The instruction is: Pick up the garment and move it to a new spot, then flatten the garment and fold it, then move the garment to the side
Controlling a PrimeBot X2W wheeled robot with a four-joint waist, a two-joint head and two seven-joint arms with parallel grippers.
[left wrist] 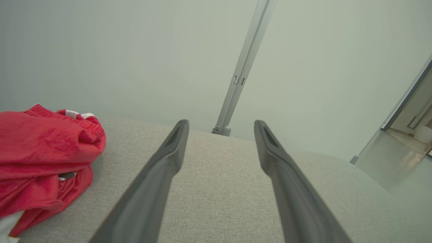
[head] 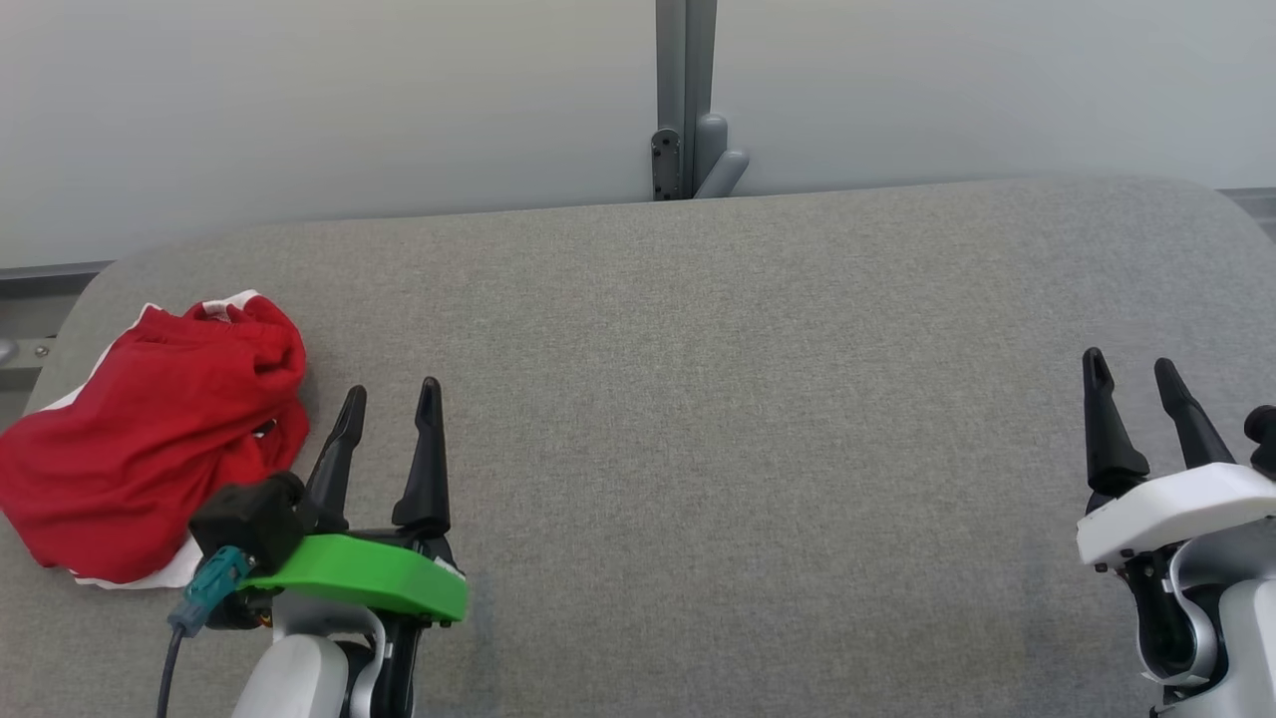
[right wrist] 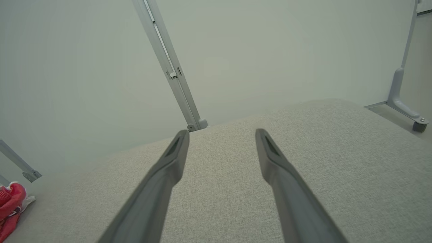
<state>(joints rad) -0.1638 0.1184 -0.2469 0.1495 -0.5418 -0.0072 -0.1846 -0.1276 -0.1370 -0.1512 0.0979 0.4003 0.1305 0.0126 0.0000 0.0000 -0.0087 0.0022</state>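
Note:
A crumpled red garment [head: 150, 434] with white trim lies bunched at the far left of the grey padded table [head: 758, 399]. My left gripper [head: 391, 389] stands open just right of it, fingers empty and apart from the cloth. In the left wrist view the garment [left wrist: 40, 158] sits left of the left gripper [left wrist: 221, 122], whose two fingers are spread. My right gripper [head: 1131, 361] stands open at the far right, nothing between its fingers. The right wrist view has the right gripper [right wrist: 222, 131] over bare fabric and a corner of the garment [right wrist: 10, 206] at its lower left edge.
A pale wall runs behind the table with a grey upright post [head: 686, 100] and bracket at its middle. The table's far corners are rounded. A wheeled stand foot [right wrist: 410, 114] is past the table's right end.

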